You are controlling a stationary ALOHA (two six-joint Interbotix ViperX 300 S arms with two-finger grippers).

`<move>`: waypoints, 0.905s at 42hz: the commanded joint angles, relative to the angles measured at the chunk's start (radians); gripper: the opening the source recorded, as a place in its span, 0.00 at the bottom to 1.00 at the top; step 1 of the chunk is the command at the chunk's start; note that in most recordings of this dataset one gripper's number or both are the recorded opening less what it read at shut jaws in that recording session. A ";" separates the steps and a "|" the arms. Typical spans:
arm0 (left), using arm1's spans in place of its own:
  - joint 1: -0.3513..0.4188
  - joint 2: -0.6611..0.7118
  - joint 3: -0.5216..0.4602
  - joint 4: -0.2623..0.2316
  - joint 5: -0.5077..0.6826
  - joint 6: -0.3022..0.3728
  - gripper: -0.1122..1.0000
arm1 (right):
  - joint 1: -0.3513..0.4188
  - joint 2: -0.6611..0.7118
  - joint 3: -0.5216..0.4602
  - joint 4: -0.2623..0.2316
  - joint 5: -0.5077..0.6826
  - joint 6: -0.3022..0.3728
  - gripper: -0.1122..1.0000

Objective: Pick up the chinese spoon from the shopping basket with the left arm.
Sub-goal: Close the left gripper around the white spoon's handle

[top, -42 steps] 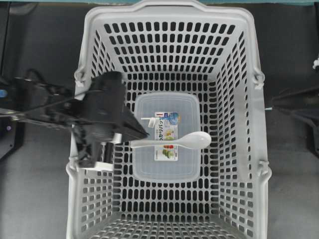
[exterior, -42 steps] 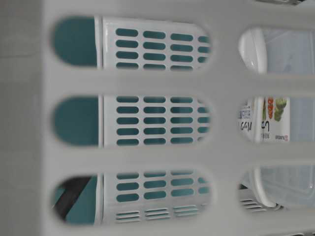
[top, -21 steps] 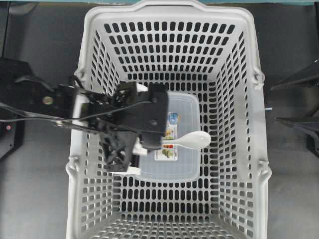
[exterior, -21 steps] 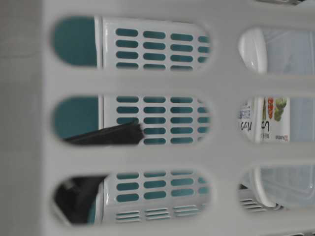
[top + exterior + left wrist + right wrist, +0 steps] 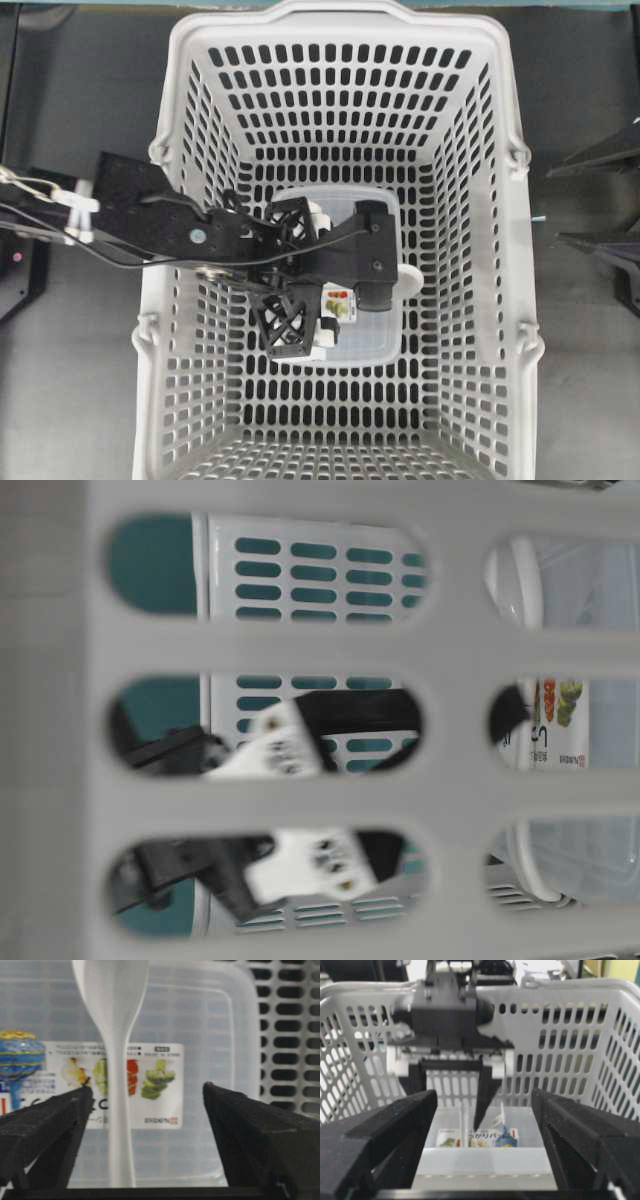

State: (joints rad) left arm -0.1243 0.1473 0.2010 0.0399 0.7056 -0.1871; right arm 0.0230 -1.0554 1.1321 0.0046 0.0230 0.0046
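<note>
**A:** So what's in the shot, biggest thing first?

**B:** The shopping basket (image 5: 340,60) eats up most of the overhead view: light grey, slots all over the walls and floor. The table-level camera is jammed right up against its wall, so there you only peek through the slots. Flat on the basket floor lies a clear lidded container (image 5: 375,340) with a printed label (image 5: 150,1085) on the lid.

**A:** And the arms?

**B:** The left arm (image 5: 160,225) reaches in over the basket's left wall, and the left gripper (image 5: 145,1110) hangs low over the container. Its fingers (image 5: 45,1125) are spread wide, nothing pinched between them. The right gripper (image 5: 485,1125) sits outside the basket, aimed at it across the rim, jaws also wide apart and holding nothing.

**A:** Where's the spoon then?

**B:** The chinese spoon (image 5: 116,1035) lies on top of the container lid, right across the label. In the left wrist view the handle runs straight down the gap between the two fingers, closer to the left-hand one, bowl at the far end. I can't see either finger touching it. From overhead the gripper body covers nearly all of it; only a bit of the white bowl (image 5: 407,280) pokes out on the right side of the gripper. In the right wrist view the handle is a thin pale line next to the gripper's dark finger.
</note>
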 commanded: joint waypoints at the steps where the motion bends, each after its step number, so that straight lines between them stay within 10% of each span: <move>1: -0.002 0.000 -0.020 0.003 -0.003 -0.002 0.87 | 0.003 0.006 -0.020 0.005 -0.012 0.002 0.76; 38: 0.012 0.069 -0.025 0.005 -0.003 0.008 0.84 | 0.003 0.006 -0.012 0.005 -0.020 0.002 0.76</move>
State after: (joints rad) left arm -0.1197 0.2163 0.1795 0.0414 0.7056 -0.1764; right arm 0.0230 -1.0554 1.1321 0.0061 0.0199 0.0046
